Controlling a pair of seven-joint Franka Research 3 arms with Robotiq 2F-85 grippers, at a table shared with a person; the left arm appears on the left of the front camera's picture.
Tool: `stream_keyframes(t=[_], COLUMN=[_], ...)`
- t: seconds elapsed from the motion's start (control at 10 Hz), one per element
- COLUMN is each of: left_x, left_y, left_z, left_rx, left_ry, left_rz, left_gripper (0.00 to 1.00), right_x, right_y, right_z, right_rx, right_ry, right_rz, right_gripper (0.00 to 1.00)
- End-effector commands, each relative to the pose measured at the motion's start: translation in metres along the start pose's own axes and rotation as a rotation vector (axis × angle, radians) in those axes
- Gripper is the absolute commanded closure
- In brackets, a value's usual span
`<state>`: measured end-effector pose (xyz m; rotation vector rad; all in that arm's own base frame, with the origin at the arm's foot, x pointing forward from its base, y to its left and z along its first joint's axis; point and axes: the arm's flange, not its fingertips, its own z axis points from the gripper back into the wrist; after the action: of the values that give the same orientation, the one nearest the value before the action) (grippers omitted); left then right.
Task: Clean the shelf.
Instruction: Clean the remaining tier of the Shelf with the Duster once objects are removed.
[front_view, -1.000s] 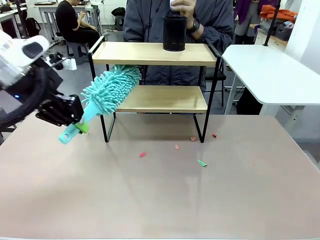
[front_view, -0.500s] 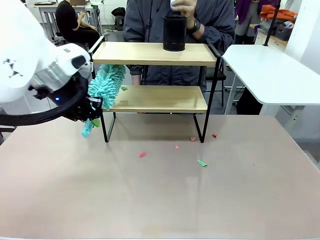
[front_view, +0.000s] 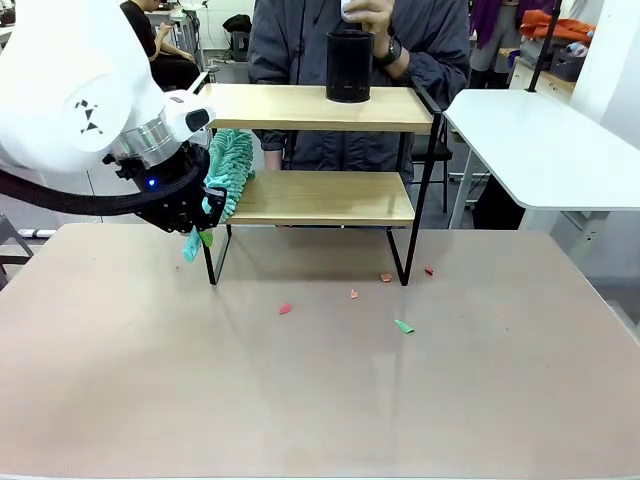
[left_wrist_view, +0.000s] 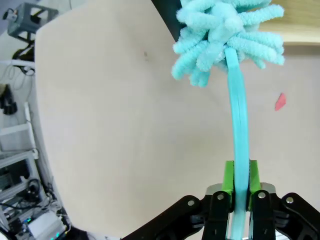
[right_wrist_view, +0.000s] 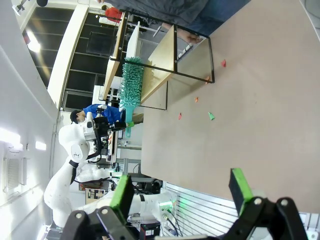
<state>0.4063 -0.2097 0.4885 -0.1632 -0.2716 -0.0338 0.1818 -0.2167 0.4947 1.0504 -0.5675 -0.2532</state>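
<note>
So, left gripper: pinched your fluffy turquoise duster, roughly level at the black-framed wooden shelf's left end.
right gripper: spread, farther off.

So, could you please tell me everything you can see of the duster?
The duster is turquoise, with a fluffy head of thick, noodle-like microfibre strands on a flat, narrow, plastic-looking handle of the same colour. The left pincer is shut on the handle near its end, and the tip pokes out beyond. The head lies roughly level at the left end of the shelf, between its two boards. Whether it presses on the wood is hard to tell.
</note>
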Motion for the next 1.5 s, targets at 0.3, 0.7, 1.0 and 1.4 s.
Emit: stream_keyframes(t=[0.3, 0.7, 1.0, 1.4], left_x=[0.014, -0.005, -0.022, -0.041], left_y=[-0.006, -0.005, -0.003, 0.016], left_z=[0.007, 0.023, 0.028, 0.051], left_rx=[-0.041, -0.183, -0.229, -0.441], left_ry=[0.107, 0.184, 0.361, 0.588], left_rz=[-0.122, -0.465, -0.796, -1.109], left_gripper=[0.87, 0.87, 0.87, 0.87], right_x=[0.001, 0.001, 0.001, 0.001], right_y=[0.001, 0.001, 0.001, 0.001], right_z=[-0.002, -0.002, -0.002, -0.002], right_rx=[0.025, 0.025, 0.025, 0.025], right_ry=[-0.015, -0.015, -0.015, -0.015], right_rz=[0.025, 0.025, 0.025, 0.025], right_gripper=[0.0, 0.0, 0.0, 0.0])
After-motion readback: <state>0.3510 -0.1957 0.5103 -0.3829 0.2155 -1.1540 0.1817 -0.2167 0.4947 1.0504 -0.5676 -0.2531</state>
